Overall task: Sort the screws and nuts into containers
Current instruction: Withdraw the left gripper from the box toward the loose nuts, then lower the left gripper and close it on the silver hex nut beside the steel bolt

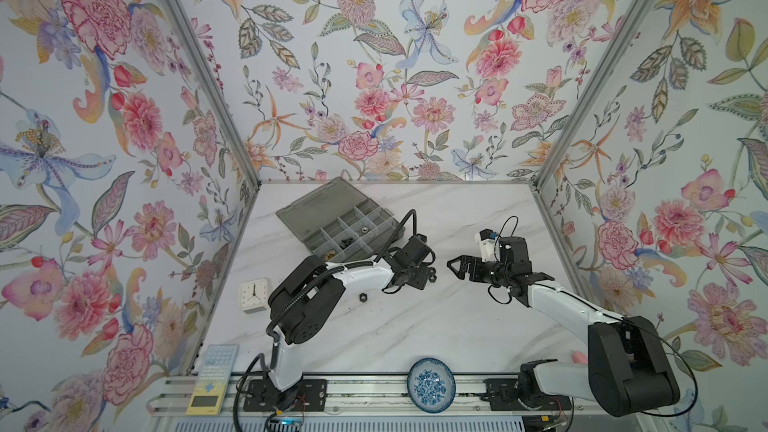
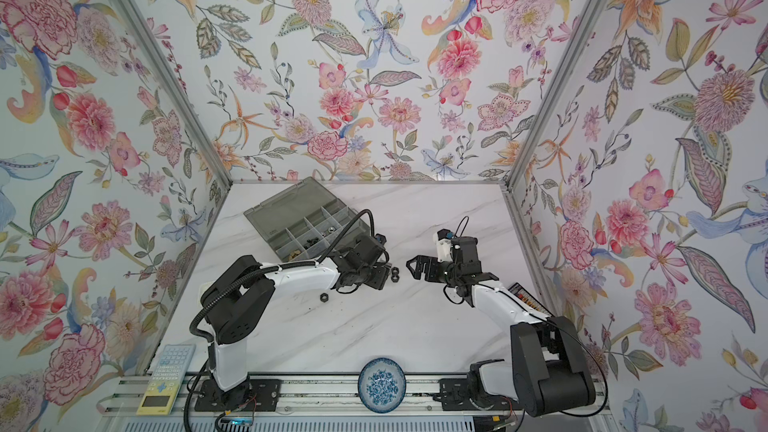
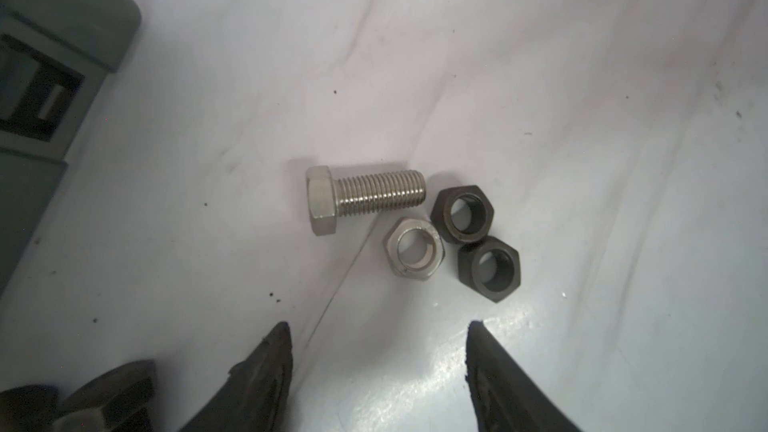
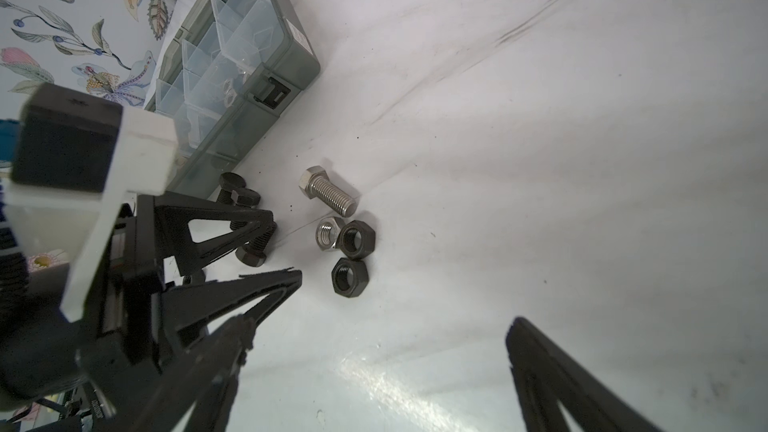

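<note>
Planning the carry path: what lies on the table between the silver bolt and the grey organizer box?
Nothing. In the left wrist view only bare marble table, with a few dark specks, separates the silver bolt from the organizer box.

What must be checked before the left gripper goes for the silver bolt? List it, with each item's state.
1. Left gripper open, nothing in it: ok.
2. Silver bolt lying flat on the table, nothing on top of it: ok.
3. Room around the bolt: the silver nut and a black nut crowd its threaded end: not ok.
4. Box lid open: ok.
5. Right gripper open and apart from the pile: ok.
6. Free compartment for bolts: cannot tell.
</note>
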`<action>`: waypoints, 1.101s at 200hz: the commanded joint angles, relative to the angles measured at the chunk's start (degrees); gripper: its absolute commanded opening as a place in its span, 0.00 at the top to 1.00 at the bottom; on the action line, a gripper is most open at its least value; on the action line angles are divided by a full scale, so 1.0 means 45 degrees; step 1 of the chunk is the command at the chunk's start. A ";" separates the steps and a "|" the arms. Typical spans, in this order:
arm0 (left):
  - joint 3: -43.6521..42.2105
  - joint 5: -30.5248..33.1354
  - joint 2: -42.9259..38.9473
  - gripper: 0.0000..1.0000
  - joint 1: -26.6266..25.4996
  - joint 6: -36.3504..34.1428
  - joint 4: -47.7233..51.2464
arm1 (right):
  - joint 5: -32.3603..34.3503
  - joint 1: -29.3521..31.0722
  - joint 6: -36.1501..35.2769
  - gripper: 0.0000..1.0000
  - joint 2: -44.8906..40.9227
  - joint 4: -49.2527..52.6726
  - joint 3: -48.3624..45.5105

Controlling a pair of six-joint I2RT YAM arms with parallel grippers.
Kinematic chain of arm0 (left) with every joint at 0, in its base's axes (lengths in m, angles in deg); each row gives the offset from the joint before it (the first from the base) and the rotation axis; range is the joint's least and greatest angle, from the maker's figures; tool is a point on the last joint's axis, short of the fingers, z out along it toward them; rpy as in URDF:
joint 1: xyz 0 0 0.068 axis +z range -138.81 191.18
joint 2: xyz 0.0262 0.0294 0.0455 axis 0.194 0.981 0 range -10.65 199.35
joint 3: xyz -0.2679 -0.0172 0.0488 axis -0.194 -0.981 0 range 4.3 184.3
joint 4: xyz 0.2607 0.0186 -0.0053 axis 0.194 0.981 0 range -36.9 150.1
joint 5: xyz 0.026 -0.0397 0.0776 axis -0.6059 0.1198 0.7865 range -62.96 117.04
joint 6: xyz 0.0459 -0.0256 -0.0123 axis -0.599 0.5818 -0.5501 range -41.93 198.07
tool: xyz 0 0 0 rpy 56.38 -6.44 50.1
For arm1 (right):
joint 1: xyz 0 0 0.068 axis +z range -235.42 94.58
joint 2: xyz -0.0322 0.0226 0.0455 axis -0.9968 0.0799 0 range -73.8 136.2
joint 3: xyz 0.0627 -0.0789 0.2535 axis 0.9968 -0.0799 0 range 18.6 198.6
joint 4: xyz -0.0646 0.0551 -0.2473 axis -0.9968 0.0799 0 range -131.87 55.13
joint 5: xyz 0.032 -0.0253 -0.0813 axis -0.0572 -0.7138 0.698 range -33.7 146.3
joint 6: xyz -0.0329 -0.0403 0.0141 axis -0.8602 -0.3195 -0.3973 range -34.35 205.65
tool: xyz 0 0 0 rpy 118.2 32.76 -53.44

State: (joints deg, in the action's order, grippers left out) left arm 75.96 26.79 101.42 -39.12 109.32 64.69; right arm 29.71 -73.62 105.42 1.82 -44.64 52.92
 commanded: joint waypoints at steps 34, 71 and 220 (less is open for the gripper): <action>0.0544 0.0135 0.0371 0.33 -0.0110 -0.0181 0.0388 | -0.0004 -0.0042 -0.0169 0.01 0.0011 0.0019 0.0087; 0.0771 0.0055 0.0769 0.36 -0.0091 -0.0077 0.0151 | 0.0023 -0.0053 -0.0173 0.01 -0.0133 0.0057 0.0009; 0.1778 0.0113 0.1764 0.43 -0.0110 -0.0009 0.0309 | 0.0004 -0.0160 -0.0213 0.01 -0.0080 0.0000 -0.0087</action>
State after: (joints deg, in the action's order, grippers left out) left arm 81.64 26.83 107.60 -39.40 109.17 64.74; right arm 29.71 -73.93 105.40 1.79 -44.64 52.92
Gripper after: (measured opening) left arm 0.575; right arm 0.992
